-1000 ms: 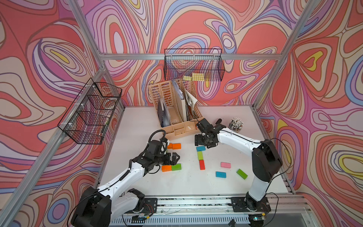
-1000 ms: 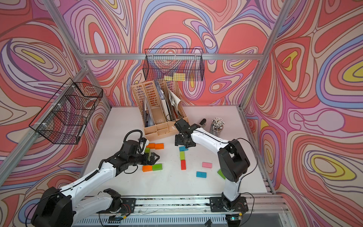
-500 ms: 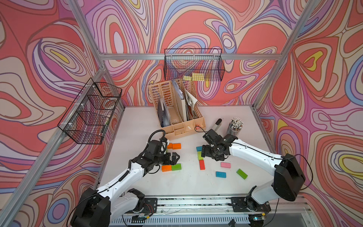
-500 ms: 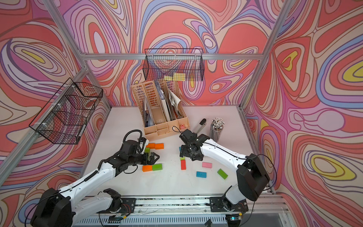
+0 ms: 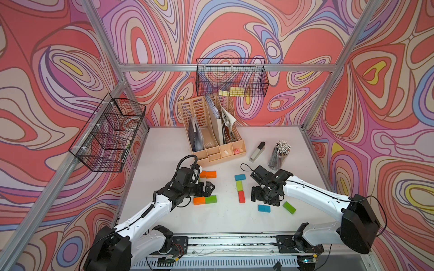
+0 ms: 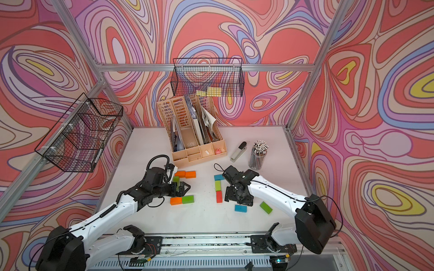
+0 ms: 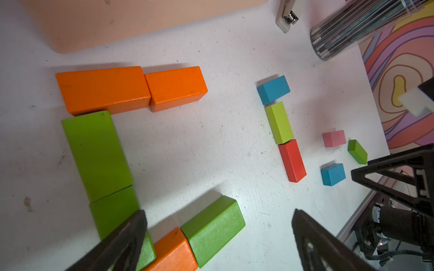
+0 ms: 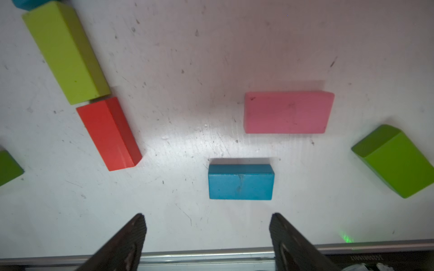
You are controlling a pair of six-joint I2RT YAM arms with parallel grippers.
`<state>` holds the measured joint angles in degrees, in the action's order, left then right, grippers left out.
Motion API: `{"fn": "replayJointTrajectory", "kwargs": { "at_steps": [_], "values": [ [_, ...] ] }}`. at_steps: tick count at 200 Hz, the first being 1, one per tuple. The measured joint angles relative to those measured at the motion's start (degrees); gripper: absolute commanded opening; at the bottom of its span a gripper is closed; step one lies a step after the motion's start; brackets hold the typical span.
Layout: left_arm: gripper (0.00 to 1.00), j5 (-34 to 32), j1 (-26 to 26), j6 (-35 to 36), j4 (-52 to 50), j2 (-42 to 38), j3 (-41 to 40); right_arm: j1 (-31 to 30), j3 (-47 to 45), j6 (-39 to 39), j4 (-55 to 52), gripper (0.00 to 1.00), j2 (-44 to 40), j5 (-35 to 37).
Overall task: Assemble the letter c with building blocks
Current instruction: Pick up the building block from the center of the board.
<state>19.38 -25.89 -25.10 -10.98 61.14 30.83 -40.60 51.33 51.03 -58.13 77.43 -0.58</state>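
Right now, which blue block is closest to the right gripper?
The loose blue block just ahead of the right gripper; the other blue block sits beside the lime block.

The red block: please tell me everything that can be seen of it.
The red block is a small solid brick, matte red, seemingly painted wood, with sharp edges. It lies on the white table, ending a straight row: one short end meets the lime-green block, beyond which lies a blue block. Its other end is free; nothing else touches it.
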Motion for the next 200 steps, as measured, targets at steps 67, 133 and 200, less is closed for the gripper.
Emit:
{"fn": "replayJointTrajectory", "kwargs": {
  "at_steps": [67,133,200],
  "values": [
    [0.99,-0.5,0.0,0.0,0.0,0.0,0.0,0.0,-5.7,-0.6,1.3,0.79,-0.9,-0.5],
    [1.00,-1.0,0.0,0.0,0.0,0.1,0.0,0.0,-8.3,-2.3,4.1,0.89,-1.7,0.0],
    [1.00,-1.2,0.0,0.5,-0.1,0.2,0.0,0.0,-8.3,-3.8,6.3,0.85,1.6,0.8]
  ]
}}
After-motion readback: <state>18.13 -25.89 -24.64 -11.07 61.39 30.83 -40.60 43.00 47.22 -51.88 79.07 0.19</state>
